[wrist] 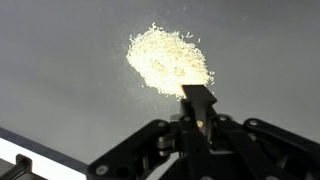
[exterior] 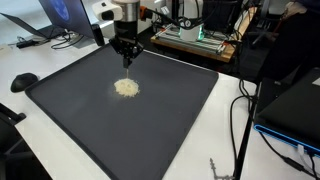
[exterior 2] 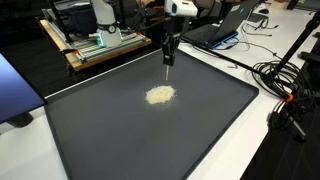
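The gripper (exterior: 126, 57) hangs point-down over the table, between the heap of pale grains (exterior: 126, 88) and the table's far edge. Its fingers are drawn together, with no gap seen between them in the wrist view (wrist: 197, 95). They pinch a thin wooden stick. In both exterior views its tip stands clear of the surface, just beyond the heap (exterior 2: 160, 95).

Nearest, the dark mat (exterior: 90, 130) covers most of the white table (exterior: 40, 62), one corner reaching toward the table's near edge. A tangle of black cables (exterior: 245, 110) lies beside it along a side edge. In an exterior view a small black object (exterior: 22, 82) sits on the white top by the opposite side edge.

Farther in, the heap lies around the middle of the mat, a loose round patch with scattered grains at its rim (wrist: 170, 60).

Along the far edge stand a wooden board with electronics (exterior: 195, 38) and, at a far corner, a laptop (exterior 2: 225, 25).
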Robot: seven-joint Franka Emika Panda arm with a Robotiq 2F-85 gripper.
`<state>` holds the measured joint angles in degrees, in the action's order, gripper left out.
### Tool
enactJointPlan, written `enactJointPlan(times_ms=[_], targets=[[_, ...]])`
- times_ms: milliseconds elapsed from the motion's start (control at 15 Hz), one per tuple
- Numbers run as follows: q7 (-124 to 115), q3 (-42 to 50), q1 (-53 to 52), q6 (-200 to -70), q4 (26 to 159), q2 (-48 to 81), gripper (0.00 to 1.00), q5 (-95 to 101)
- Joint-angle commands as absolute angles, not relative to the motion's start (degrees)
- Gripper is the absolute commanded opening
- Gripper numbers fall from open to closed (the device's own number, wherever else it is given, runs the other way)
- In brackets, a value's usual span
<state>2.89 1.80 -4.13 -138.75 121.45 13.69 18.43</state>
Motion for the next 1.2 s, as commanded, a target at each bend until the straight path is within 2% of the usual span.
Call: enactJointPlan(times_ms=[0, 867, 933, 1133], targets=[[-7.26, 2.08, -7.85, -135.01, 120.55, 13.72, 0.03, 26.90], [-37.54, -0.37, -19.69, -119.91, 112.13, 23.67, 0.03, 48.74], [-32.78, -1.63, -16.98, -122.26, 114.84, 21.16, 0.12, 45.16], [-36.52, -1.84, -18.36, -120.83, 113.18, 23.23, 0.12, 47.37]])
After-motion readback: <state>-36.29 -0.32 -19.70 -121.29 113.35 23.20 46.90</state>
